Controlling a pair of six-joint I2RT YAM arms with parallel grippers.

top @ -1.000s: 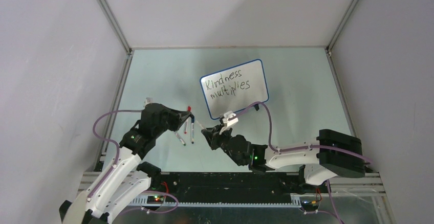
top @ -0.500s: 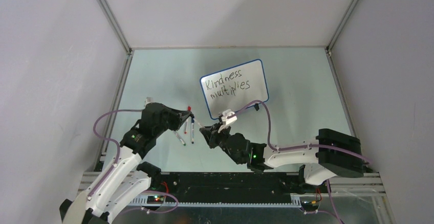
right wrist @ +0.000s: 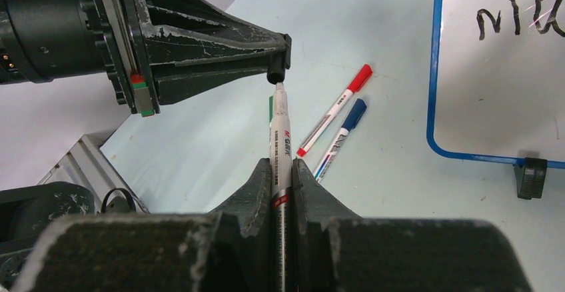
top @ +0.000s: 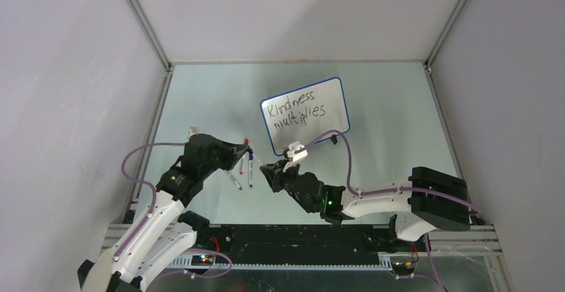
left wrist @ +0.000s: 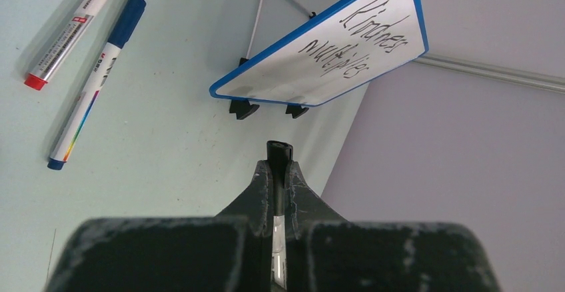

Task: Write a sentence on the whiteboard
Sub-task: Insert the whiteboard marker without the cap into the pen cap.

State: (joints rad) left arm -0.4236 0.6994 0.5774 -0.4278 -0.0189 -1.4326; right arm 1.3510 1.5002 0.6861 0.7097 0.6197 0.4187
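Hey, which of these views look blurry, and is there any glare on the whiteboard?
Top external: even light, soft shadows, the sentence on the whiteboard readable, no strong glare. Left wrist: body of the left gripper blurred close up, its cap and the board sharp. Right wrist: body of the right gripper soft, its marker sharp, a small glint by the writing.

Whiteboard (right wrist: 493, 105) and sentence (right wrist: 513, 19) partly off right-wrist view.

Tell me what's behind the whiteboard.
A thin wire prop with a black tip slants from the whiteboard back to the table. The board's rear face and the point where the prop attaches are hidden from every view.
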